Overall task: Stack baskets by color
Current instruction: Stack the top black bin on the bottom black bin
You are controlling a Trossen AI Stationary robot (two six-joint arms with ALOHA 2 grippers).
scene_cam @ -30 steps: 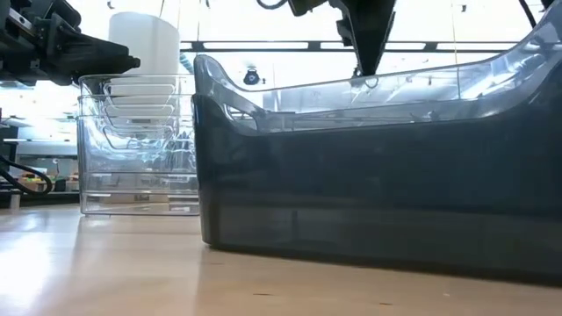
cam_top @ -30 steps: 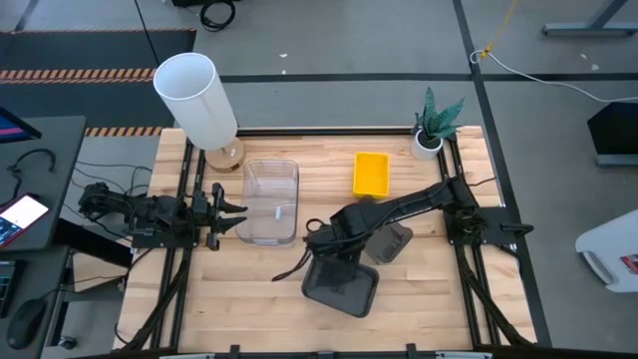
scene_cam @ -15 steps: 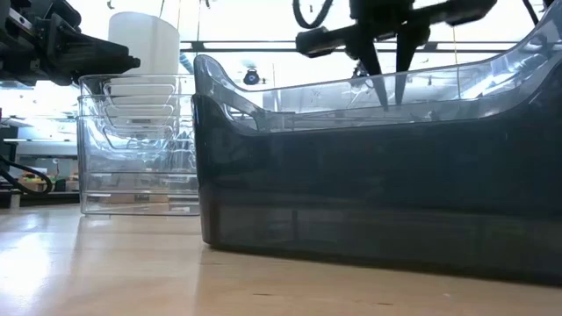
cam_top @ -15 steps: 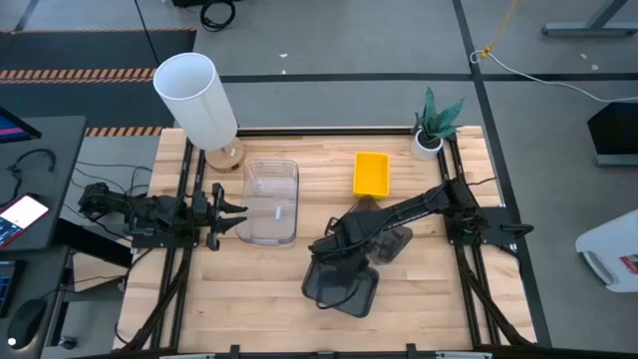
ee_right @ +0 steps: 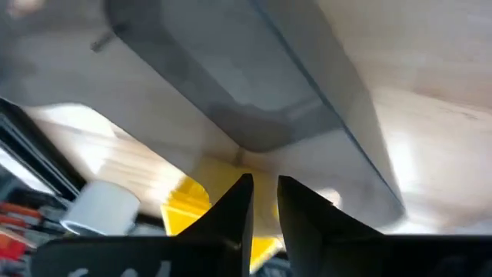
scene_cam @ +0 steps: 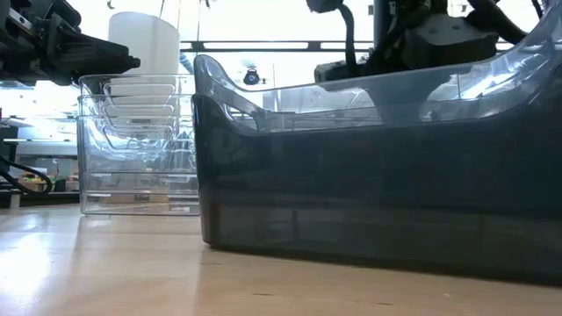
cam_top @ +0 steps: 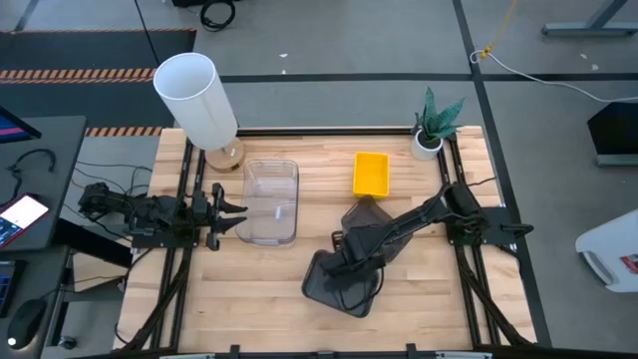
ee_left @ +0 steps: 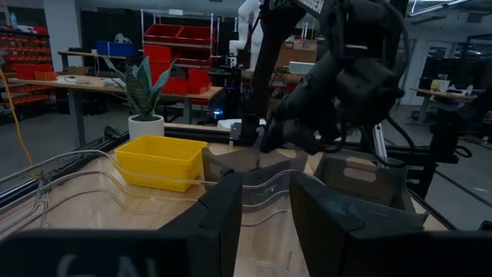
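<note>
Grey basket (ee_right: 254,85) just beyond R gripper (ee_right: 264,201)

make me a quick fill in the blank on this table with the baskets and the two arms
1. The bright basket near the plant pot is coloured ____.
2. The arm reaching over the dark grey baskets is the ____ arm.
3. The left gripper waits beside the ____ baskets.
4. The tall cylinder is coloured ____.

Missing words: yellow; right; clear; white

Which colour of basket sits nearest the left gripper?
The clear baskets, just beyond the open left gripper; the yellow basket and grey baskets lie farther off.
</note>
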